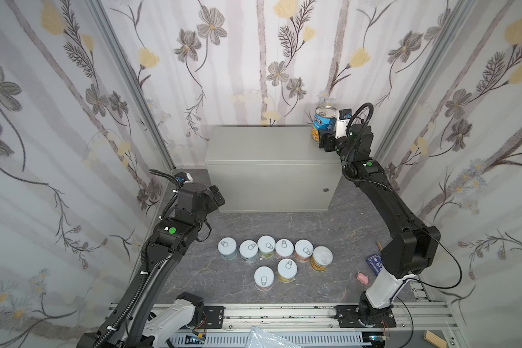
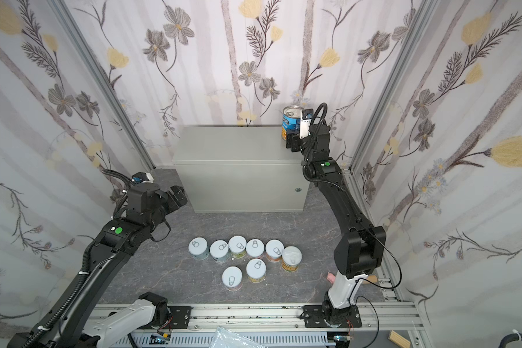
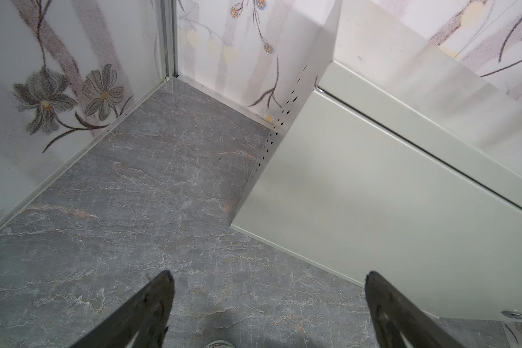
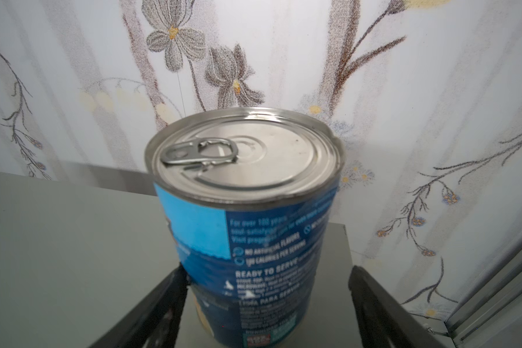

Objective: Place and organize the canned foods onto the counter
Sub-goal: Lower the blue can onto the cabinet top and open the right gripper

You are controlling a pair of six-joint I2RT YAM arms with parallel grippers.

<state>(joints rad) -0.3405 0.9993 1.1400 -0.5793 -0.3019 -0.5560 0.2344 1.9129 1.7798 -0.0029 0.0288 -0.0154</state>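
While the blue-labelled can stands on the counter's back right corner, the right gripper straddles it, jaws parted, a gap showing; the left gripper hangs spread and empty; eight other cans cluster on the floor before the counter

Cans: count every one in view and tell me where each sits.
9. One blue-labelled can stands on the counter's far right corner. Eight stand on the floor: six in a row, the orange-yellow one at its right end, two in front. None appears hidden.
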